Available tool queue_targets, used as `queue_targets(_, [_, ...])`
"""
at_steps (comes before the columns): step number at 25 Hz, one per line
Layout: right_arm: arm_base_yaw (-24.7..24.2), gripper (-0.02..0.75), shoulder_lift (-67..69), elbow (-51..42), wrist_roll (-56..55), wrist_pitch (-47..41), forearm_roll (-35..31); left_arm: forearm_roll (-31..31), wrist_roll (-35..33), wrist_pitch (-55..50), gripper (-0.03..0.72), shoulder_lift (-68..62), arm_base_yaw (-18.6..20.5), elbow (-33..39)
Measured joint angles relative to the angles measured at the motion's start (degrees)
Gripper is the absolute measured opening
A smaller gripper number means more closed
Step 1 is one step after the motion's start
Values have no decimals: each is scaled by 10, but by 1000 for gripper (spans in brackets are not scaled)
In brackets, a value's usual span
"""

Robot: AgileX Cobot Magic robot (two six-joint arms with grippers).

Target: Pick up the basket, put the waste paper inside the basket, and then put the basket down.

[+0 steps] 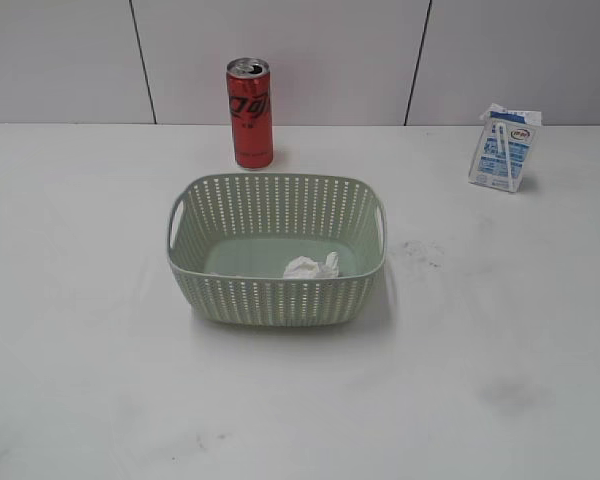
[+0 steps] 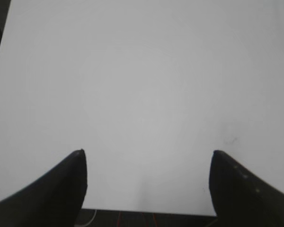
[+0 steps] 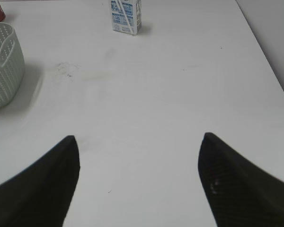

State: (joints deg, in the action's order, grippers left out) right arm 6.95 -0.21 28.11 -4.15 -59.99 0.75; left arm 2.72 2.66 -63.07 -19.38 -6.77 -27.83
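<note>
Paper sits inside the basket, low down near its front wall, a bit right of the middle. It is white and crumpled. Only one clump shows over the rim, so how many wads lie there cannot be told.

That basket is pale green with little slots all round its sides and a cut-out handle at each end. It rests flat on the white bench in the middle of the exterior view. No tool touches it.

Behind the basket, in the upper middle of the frame, a red can stands upright, near the basket but not touching. At the upper right a small blue-and-white carton stands well apart from both.

In the left wrist view, the left tool is spread wide, with one dark finger at the lower left and one at the lower right. Only bare bench shows between them, and it holds nothing.

In the right wrist view, the right tool is spread wide too, and it holds nothing. One end of the basket peeks in at the upper left edge, well away from the fingers. The carton stands at the top of that frame. A few dark smudges mark the bench beside the basket.
</note>
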Motion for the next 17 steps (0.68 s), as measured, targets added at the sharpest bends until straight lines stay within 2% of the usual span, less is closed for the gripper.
queue_targets(11, [0, 590, 0, 0, 0, 0, 0, -4, 0, 10, 591, 181, 0, 2])
queue_targets(17, [0, 590, 0, 0, 0, 0, -1, -8, 0, 10, 591, 197, 0, 2])
